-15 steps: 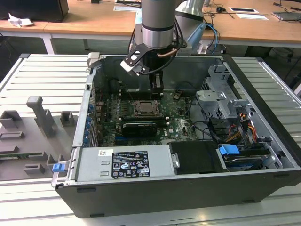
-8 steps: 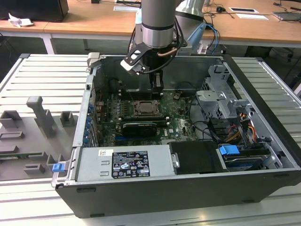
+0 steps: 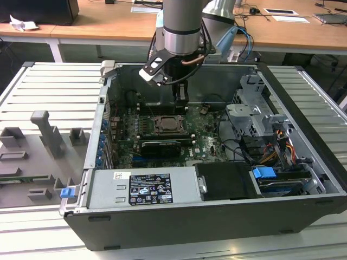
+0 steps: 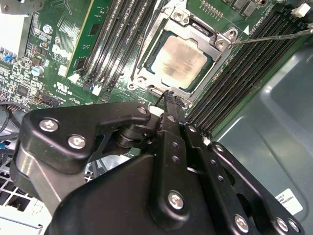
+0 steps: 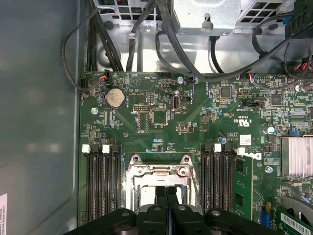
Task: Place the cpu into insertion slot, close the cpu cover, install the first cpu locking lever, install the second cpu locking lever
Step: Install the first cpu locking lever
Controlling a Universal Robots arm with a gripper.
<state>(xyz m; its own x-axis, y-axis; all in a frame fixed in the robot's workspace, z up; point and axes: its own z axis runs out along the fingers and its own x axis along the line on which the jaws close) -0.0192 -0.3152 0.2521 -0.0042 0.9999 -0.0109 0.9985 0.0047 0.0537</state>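
In the second wrist view the cpu [image 4: 181, 56] lies dull silver side up in the insertion slot [image 4: 146, 81]. The silvery cpu cover [image 4: 195, 27] is down flat around it. One thin locking lever [image 4: 269, 35] sticks out from the socket corner over the memory slots. Another lever [image 4: 143, 45] runs along the socket's side. My gripper [image 4: 169, 96] is shut with nothing between its fingers, its tip just above the socket's edge. The exterior view has the gripper [image 3: 181, 101] hanging over the far edge of the insertion slot [image 3: 169, 125]. The first wrist view shows the gripper [image 5: 166, 192] over the slot [image 5: 157, 172].
Long black memory slots [image 5: 100, 181] flank the socket on both sides. Cables [image 5: 146, 44] hang at the board's edge. In the exterior view the power supply [image 3: 143, 189] lies at the case front and a drive cage [image 3: 255, 111] to the right. Grey fixtures [image 3: 46, 135] stand outside on the left.
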